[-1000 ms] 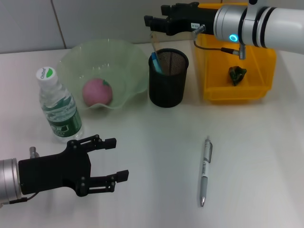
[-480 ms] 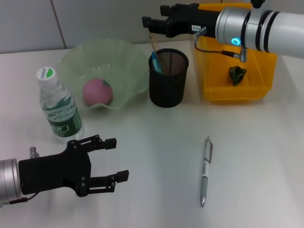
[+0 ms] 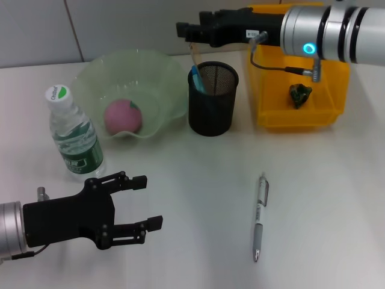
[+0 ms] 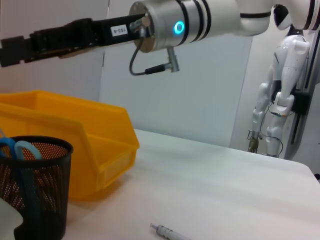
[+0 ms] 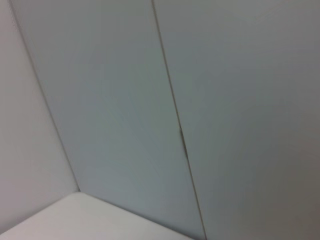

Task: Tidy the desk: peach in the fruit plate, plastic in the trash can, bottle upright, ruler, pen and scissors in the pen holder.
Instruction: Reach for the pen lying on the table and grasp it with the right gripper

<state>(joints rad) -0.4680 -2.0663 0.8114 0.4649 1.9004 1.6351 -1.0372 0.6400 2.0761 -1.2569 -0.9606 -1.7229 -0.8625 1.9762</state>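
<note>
Before me I count one water bottle (image 3: 73, 135), one peach (image 3: 123, 117), one green fruit plate (image 3: 165, 81), one black mesh pen holder (image 3: 213, 107), and one yellow bin (image 3: 301, 117) with one dark crumpled piece of plastic (image 3: 299, 95). One pair of blue-handled scissors (image 3: 197, 78) and one ruler (image 3: 194, 56) stand in the holder. One pen (image 3: 259, 216) lies on the one white table (image 3: 325, 205).

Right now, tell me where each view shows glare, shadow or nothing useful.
Head view: even light, soft shadows under the bottle and pen, and the bowl is hazy and see-through. Left wrist view: bright wall behind the right gripper, so it shows dark. Right wrist view: only bare wall panels and a table corner.
</note>
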